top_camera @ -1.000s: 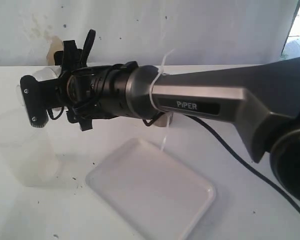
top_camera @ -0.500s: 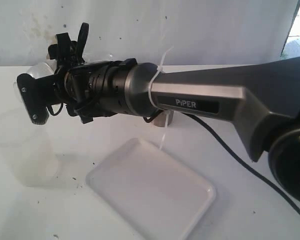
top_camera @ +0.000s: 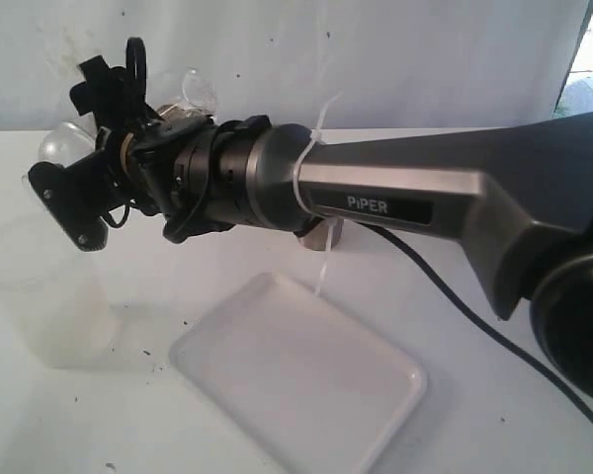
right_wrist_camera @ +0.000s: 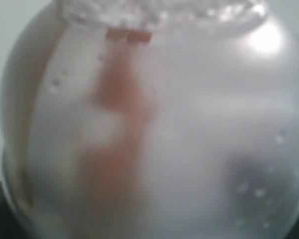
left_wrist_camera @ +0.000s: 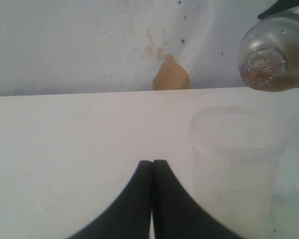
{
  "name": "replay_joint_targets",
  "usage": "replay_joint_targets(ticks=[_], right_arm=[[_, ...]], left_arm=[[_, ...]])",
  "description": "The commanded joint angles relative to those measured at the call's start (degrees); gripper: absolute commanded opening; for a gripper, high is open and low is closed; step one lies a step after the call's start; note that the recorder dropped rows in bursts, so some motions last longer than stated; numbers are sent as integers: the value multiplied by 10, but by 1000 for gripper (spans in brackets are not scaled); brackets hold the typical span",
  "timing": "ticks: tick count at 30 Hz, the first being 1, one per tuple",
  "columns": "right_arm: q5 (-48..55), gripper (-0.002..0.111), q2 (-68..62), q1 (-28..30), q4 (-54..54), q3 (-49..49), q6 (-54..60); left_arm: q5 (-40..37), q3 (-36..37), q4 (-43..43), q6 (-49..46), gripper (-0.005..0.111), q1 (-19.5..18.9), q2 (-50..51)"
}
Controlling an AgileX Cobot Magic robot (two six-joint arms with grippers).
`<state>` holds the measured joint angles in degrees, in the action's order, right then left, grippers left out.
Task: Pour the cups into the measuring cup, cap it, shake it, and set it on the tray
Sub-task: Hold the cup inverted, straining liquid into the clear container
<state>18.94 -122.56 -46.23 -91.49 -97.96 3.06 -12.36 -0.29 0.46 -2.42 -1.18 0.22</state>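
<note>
We see a white bench (top_camera: 128,434) and a white wall (top_camera: 425,59) with a brown stain (left_wrist_camera: 170,75). The tray (top_camera: 296,380) lies flat on the bench. Left of the tray, not touching it, stands the frosted measuring cup (top_camera: 44,296). Higher up, also left of the tray, the right claw (top_camera: 111,79) grips the clear cup (right_wrist_camera: 149,124), tipped over. The left claw (left_wrist_camera: 152,162) is squeezed tight on nothing.

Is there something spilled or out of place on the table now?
Yes. Small dark specks lie scattered on the white table between the frosted cup and the tray; they look like spilled grains.
</note>
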Motion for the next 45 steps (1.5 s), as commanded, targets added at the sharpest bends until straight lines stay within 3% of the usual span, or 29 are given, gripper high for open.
replay_joint_targets(ticks=[1, 45], right_arm=[[3, 0, 11, 0, -37, -8, -1], [39, 0, 11, 0, -85, -8, 43]], left_arm=[[7, 3, 0, 4, 0, 0, -2], [7, 3, 0, 4, 0, 0, -2]])
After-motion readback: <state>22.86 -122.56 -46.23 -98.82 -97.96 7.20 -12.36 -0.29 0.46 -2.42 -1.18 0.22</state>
